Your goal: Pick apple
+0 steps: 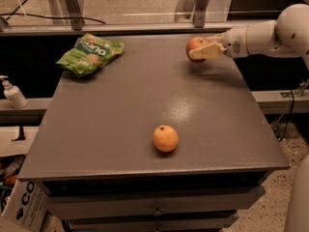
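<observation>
The apple (193, 43), red with a yellow blush, is at the far right of the grey table top (120, 124). My gripper (197, 50) reaches in from the right on a white arm and is shut on the apple. One cream finger (206, 53) lies across the apple's front; the other is hidden behind it. The apple hangs slightly above the table, with its shadow underneath.
An orange round fruit (165, 138) sits near the table's front middle. A green chip bag (91, 53) lies at the far left corner. A soap bottle (13, 94) stands on a ledge to the left, and a cardboard box (21, 209) sits on the floor.
</observation>
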Robot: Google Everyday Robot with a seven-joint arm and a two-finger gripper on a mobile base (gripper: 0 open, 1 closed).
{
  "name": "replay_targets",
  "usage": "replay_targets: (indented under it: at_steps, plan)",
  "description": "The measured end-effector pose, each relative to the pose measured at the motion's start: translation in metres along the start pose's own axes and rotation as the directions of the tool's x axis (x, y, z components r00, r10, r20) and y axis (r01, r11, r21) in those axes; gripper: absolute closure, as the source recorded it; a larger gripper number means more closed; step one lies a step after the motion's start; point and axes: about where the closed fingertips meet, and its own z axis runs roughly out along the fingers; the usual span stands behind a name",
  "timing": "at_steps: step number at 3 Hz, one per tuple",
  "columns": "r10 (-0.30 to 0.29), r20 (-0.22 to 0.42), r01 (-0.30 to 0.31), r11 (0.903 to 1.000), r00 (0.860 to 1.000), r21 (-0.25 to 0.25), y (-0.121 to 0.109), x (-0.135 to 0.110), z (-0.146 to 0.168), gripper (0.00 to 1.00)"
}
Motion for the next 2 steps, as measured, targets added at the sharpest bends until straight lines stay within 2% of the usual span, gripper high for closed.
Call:
replay_targets:
  at_steps: [1, 2]
  plan:
    - [-0.018, 0.020, 0.020, 0.9952, 1.000, -0.096, 0.032, -0.020, -0.006, 1.00]
    - [-0.027, 0.032, 0.032, 0.9858, 0.999, -0.165, 0.055, -0.033, -0.010, 1.00]
